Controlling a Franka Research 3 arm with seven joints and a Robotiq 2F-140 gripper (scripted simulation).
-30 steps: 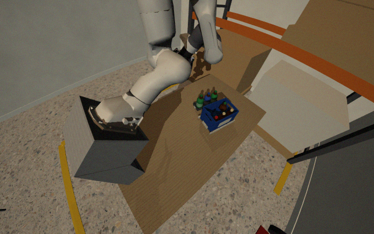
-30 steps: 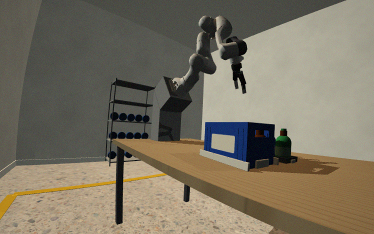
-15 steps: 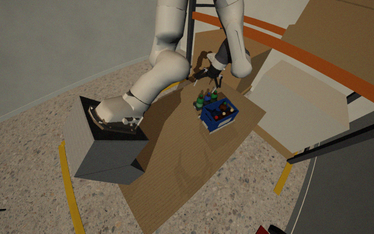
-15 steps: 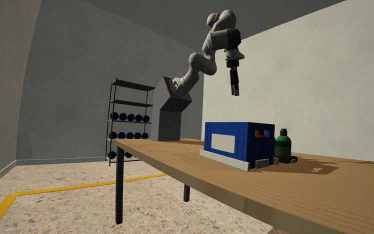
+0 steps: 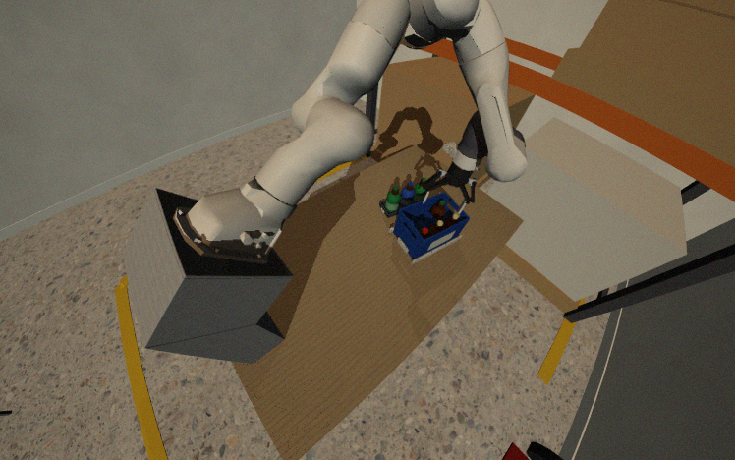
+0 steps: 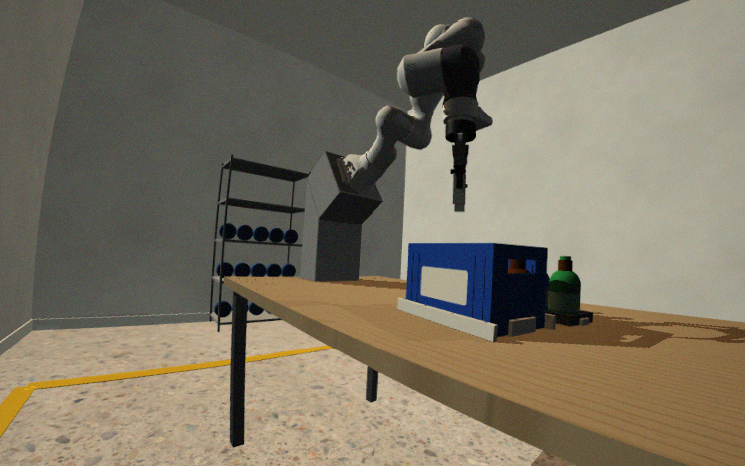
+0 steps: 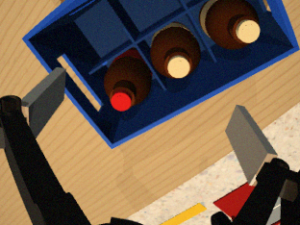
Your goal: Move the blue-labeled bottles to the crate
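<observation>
Spread wide and holding nothing, the claw [image 7: 150, 126] hangs above the blue crate [image 7: 61, 23] to survey its empty cells, the blue-labeled bottle [image 5: 408, 192] waiting on the tray [image 5: 385, 207] beyond it.

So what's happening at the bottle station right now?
The arm's end effector hangs open and empty above the blue crate, well clear of it. Four bottles stand in the crate; two cells look free. The blue-labeled bottle is on the tray between two green ones, not yet picked.
</observation>
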